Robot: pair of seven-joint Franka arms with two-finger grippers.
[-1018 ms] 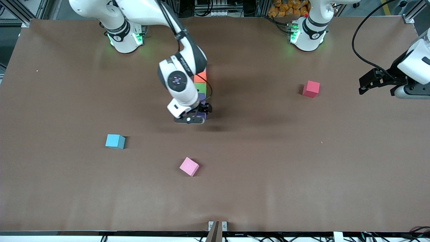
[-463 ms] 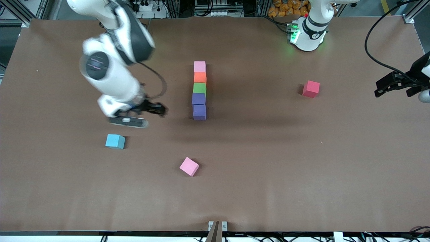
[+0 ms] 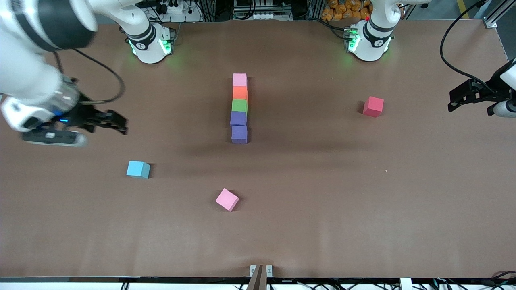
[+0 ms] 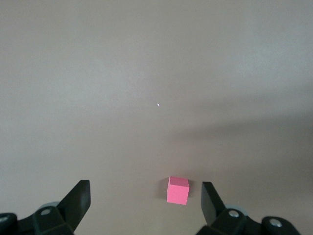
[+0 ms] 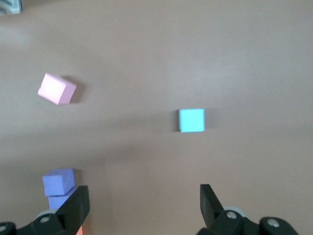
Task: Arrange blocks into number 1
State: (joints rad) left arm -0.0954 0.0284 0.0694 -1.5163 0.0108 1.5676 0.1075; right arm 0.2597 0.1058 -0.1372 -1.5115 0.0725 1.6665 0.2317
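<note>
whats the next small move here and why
Probably none on the blocks: let the right arm finish withdrawing and keep the left parked. The column already runs pink, orange, green, purple, purple in one straight line, reading as a 1. The right gripper and left gripper are open, empty, over bare table near its ends. The loose pink, blue and red cubes look spare.

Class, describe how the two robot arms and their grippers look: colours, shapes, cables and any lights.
Both arms have glossy white rounded shells with black joint bands and green lights glowing at their bases. A black cable loops to each wrist. The right gripper and left gripper are black, with two wedge-shaped fingers.
</note>
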